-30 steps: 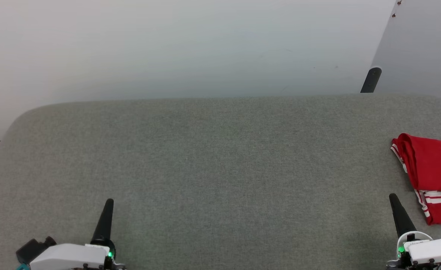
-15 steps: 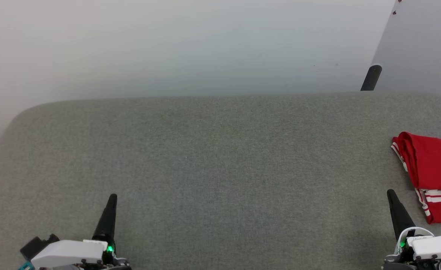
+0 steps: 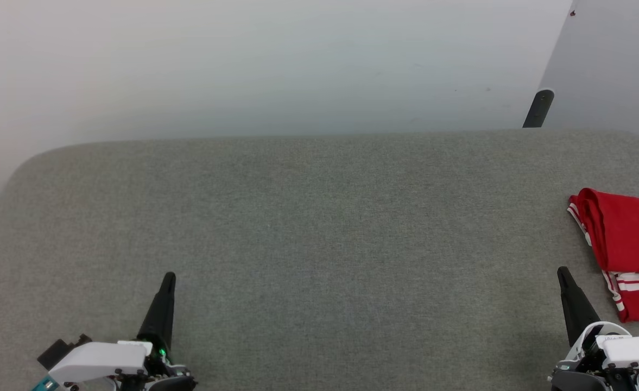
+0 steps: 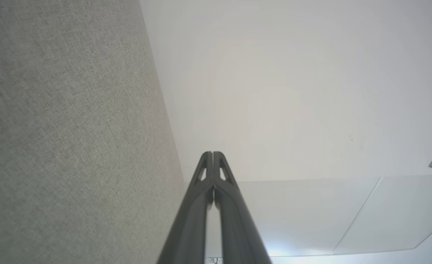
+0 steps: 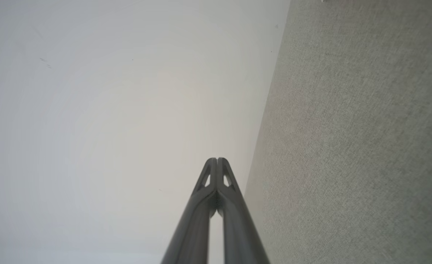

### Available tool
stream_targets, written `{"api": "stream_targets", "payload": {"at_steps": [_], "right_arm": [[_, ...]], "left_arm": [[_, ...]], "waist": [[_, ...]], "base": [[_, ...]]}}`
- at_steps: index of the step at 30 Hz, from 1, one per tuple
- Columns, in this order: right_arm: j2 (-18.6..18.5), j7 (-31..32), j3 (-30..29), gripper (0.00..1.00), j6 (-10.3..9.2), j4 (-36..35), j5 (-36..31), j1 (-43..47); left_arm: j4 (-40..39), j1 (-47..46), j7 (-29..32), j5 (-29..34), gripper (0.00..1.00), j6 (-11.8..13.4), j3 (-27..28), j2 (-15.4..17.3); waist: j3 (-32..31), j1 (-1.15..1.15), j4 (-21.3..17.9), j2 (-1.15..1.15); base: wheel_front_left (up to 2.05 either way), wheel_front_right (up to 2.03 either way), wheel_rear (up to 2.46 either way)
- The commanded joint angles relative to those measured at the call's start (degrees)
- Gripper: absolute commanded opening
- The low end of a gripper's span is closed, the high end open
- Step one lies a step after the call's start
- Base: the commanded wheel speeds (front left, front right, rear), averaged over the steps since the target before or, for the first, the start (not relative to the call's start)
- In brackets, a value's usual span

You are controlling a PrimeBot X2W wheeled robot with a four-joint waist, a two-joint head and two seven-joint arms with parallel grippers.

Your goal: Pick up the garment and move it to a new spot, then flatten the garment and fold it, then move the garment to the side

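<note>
A red garment (image 3: 626, 233) lies folded into a neat bundle at the far right edge of a grey fabric-covered table (image 3: 319, 217), partly cut off by the frame of the head view. Its body is a solid bright red. Narrow red-and-white striped trim runs down its left edge, and a white band crossed by red stripes shows near its lower end. No lettering can be made out on the part that is visible, and the cloth rests flat on the surface with nothing on top of it.

The right claw (image 3: 562, 271) sits at the lower right, just beside the garment's lower left corner but apart from it, its dark fingers pressed together into a single point and gripping nothing. The left claw (image 3: 168, 279) sits at the lower left, well apart from the garment, also pinched tight and empty.

The left wrist view shows the left claw (image 4: 213, 154) with its tips meeting against a pale wall (image 4: 293, 91). The right wrist view shows the same of the right claw (image 5: 217, 160). A dark post (image 3: 538, 108) stands behind the table's far right corner.
</note>
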Motion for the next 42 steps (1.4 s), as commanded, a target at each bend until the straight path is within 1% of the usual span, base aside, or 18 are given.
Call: {"api": "stream_targets", "payload": {"at_steps": [1,8,42], "right_arm": [[0.23,0.21,-0.12,0.0,-0.02,0.04,1.14,-0.86],[0.55,0.71,-0.21,0.0,-0.02,0.24,3.68,-1.36],[0.49,0.69,-0.16,0.0,-0.02,0.24,3.47,-1.01]], "left_arm": [[0.01,-0.62,0.29,-1.02,0.0,-0.19,0.23,-0.14],[0.09,-1.05,0.96,-3.25,0.0,-0.2,0.31,-0.5],[0.08,-0.98,0.93,-3.1,0.0,-0.2,0.28,-0.43]], "waist": [[0.04,0.0,-0.01,0.0],[0.27,0.0,-0.04,0.0],[0.27,0.0,-0.04,0.0]], "base": [[0.0,0.0,0.0],[0.0,0.0,0.0],[0.0,0.0,0.0]]}}
